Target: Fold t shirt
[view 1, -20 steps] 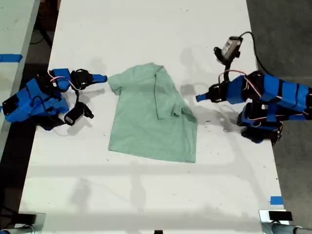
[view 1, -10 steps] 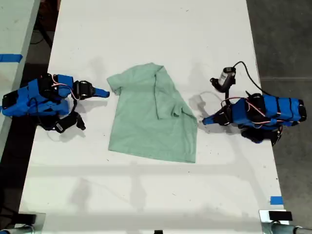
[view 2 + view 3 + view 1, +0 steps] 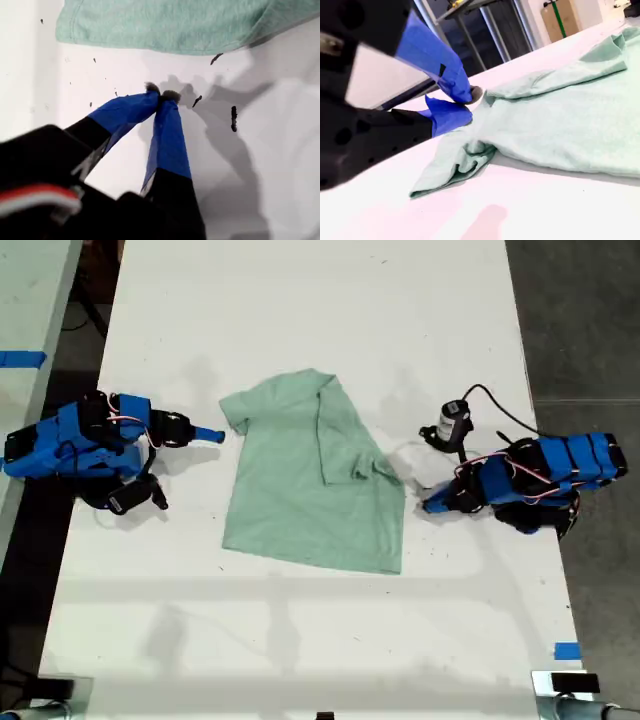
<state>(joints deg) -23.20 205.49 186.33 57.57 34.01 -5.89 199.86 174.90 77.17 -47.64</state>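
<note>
Exterior view: the t shirt lies on the white table about midway between my two arms, with its neck end toward the view's top and its hem toward the bottom. Its side toward the view's right is folded inward over the body. The sleeve toward the view's left is spread flat.

My first gripper is on the exterior view's right, low over the table just beside the shirt's hem corner on that side, but apart from the cloth. First wrist view: the two blue jaws of my first gripper are pressed together at the tips with nothing between them. The side edge of the shirt lies beyond them, and dark specks dot the table nearby.

My second gripper is on the exterior view's left, pointing at the flat sleeve and just short of it. Second wrist view: the jaws of my second gripper meet at the tips and are empty, next to the rumpled sleeve edge of the shirt.
</note>
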